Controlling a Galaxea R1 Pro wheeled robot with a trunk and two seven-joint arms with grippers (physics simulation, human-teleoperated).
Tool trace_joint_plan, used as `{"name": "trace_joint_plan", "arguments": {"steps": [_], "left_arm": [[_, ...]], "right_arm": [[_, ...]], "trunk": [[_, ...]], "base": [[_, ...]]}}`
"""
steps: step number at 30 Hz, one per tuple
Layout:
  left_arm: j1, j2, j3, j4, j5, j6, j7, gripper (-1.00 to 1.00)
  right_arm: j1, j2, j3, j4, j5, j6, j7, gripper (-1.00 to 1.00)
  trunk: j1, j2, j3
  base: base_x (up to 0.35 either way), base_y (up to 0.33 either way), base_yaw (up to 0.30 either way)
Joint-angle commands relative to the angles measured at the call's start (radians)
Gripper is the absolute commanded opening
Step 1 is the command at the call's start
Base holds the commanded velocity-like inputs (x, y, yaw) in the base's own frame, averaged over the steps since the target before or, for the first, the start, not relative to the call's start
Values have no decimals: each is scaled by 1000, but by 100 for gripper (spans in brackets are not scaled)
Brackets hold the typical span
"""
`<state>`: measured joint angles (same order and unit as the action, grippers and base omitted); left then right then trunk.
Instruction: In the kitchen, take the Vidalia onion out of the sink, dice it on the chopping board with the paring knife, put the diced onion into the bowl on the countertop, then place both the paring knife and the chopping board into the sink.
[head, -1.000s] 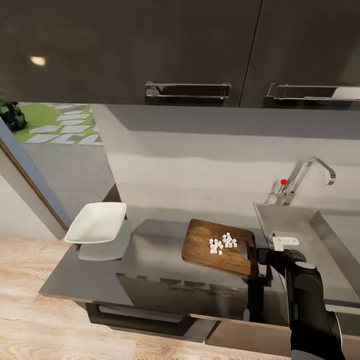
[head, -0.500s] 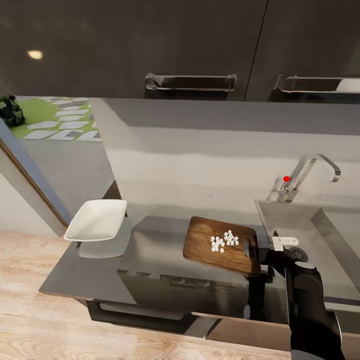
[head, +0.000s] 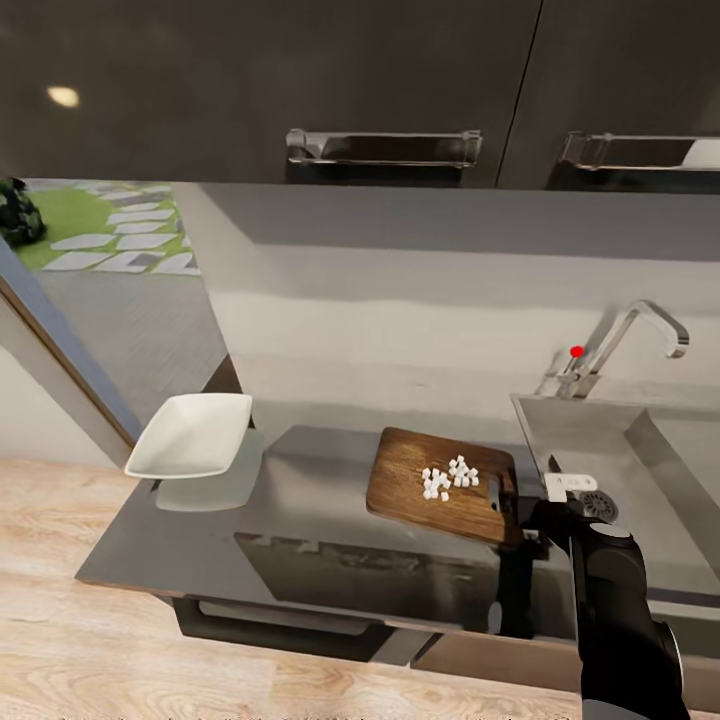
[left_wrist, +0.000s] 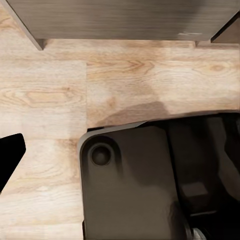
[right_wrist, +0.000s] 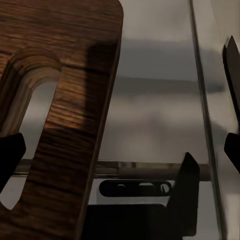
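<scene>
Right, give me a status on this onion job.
Done: the onion is diced; white cubes lie on the chopping board. In hand: the right gripper sits open at the board's slot end. Left: the bowl is empty, and the board is not in the sink.

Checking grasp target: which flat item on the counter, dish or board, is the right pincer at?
The board, dark brown wood with white onion dice on it. The right pincer sits at its slotted end; the white dish lies far off.
</scene>
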<state>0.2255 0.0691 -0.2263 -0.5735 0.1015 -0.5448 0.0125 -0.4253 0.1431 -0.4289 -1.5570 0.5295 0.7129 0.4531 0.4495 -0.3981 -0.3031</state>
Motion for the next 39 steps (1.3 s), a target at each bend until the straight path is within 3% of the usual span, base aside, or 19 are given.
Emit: {"name": "trace_joint_plan", "arguments": {"steps": [1,13,37,38,39], "left_arm": [[0,1,-7,-1,10,-1,1,100],[0,1,-7,3,10,-1,1,100],[0,1,-8,4,10,-1,1,100],[0,1,-8,4,10,-1,1,100],[0,1,-8,4,10,-1,1,100]], "right_arm": [[-1,1,-2,-1,10,2,10,100],[-1,2,-2,-1,10,3,10,100],[-1,3,4,9,9,4,10,100],[-1,3,4,9,9,7,10,-100],[-1,3,4,9,9,12,10,-100]], "trunk": [[1,-2,-3],[1,-2,-22],[1,-2,-23],[1,-2,-23],[1,-2,-23]], "base": [[0,0,0],[0,0,0],[0,0,0],[0,0,0],[0,0,0]]}}
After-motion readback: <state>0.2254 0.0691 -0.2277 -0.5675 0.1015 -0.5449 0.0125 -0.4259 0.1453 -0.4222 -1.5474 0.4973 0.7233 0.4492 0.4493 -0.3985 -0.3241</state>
